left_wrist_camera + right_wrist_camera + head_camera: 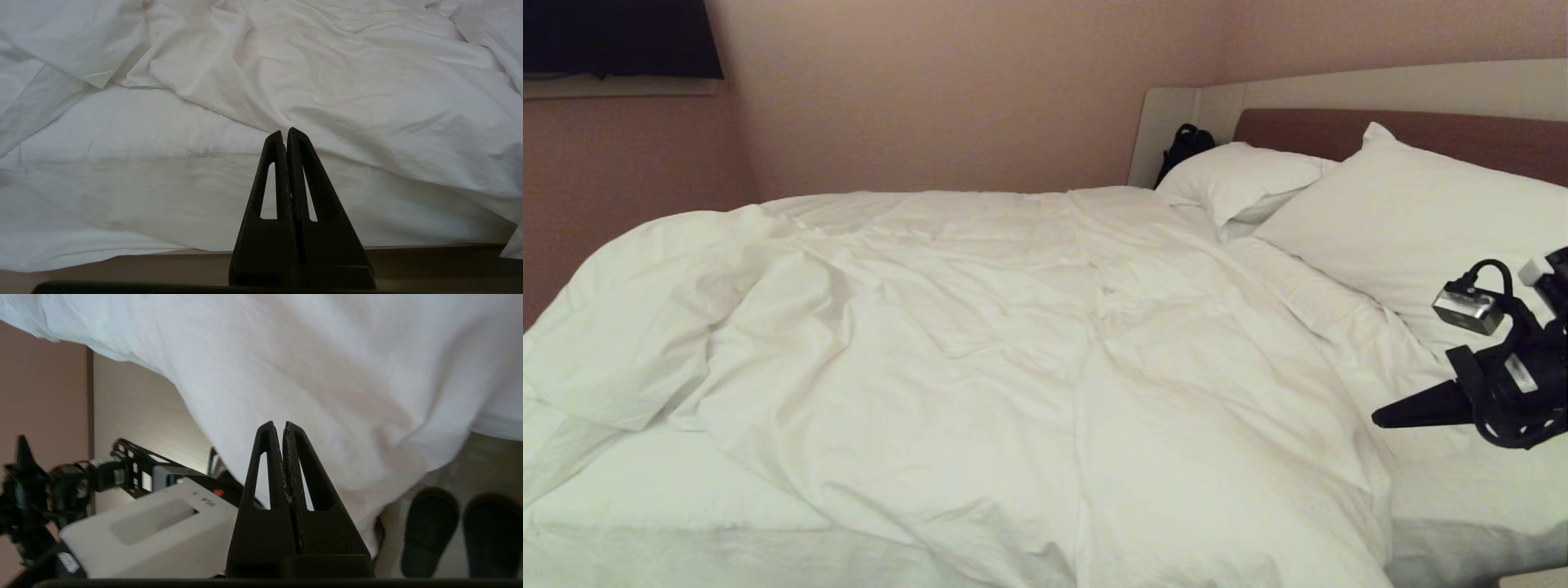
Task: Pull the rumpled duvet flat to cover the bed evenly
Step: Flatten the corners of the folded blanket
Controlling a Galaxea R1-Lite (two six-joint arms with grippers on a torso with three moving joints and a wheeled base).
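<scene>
Clearly, the task is judged to be at an early stage. The duvet (980,343) is seen lying rumpled across the bed (1462,514), bunched toward the middle and skewed. At the near left corner it is folded back on itself, so that a stretch of bare sheet (662,490) is left exposed along the near edge. Deep creases are noted running across the middle. On the right, near the headboard (1339,131), the upper edge is crumpled below two pillows (1405,220), and a strip of mattress is left uncovered at the near right side.

The right claw (1379,418) is seen at the right edge of the head view, raised over the bed's right side, pointing toward the duvet, with its fingers pressed together on nothing. In its wrist view a hanging white cloth edge is seen above the floor, with a pair of dark slippers (457,531) below.

The left claw (284,134) is pressed together as well and holds nothing. It is not seen in the head view; in its wrist view it is pointed at the near side of the bed, where sheet and duvet edge meet.

No corner is gripped yet. Remaining, by judgement: unfolding the left corner, drawing the edges outward, and smoothing.
</scene>
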